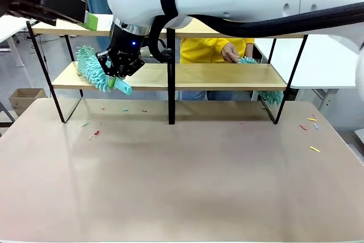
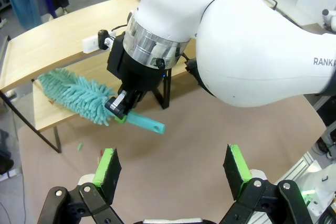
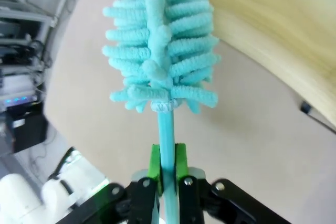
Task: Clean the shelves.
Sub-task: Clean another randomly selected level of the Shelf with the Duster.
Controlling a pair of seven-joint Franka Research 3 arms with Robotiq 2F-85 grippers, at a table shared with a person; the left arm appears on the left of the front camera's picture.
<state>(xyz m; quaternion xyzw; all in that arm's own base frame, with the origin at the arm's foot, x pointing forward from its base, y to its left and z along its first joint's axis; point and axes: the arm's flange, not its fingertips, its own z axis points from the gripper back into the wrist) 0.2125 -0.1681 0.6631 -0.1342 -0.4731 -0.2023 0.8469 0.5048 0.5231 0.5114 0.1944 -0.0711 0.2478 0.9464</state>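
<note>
The shelves (image 1: 227,77) stand across the far half of the table, two light wooden boards on a black frame. My right gripper (image 1: 120,68) is shut on the handle of a teal fluffy duster (image 1: 91,69), whose head lies against the left end of the lower board. The right wrist view shows the pads (image 3: 154,167) clamped on the thin handle below the duster head (image 3: 160,40). My left gripper (image 2: 172,166) is open and holds nothing. It hovers high over the table, looking down on the right gripper (image 2: 123,103) and the shelves (image 2: 63,40). In the front view it (image 1: 90,20) sits by the upper board's left end.
A person in yellow (image 1: 213,49) stands behind the shelves, a hand holding a second teal duster (image 1: 272,96) at the lower board's right end. Small coloured scraps (image 1: 92,135) lie scattered on the table. A cardboard box (image 1: 23,98) sits on the floor at left.
</note>
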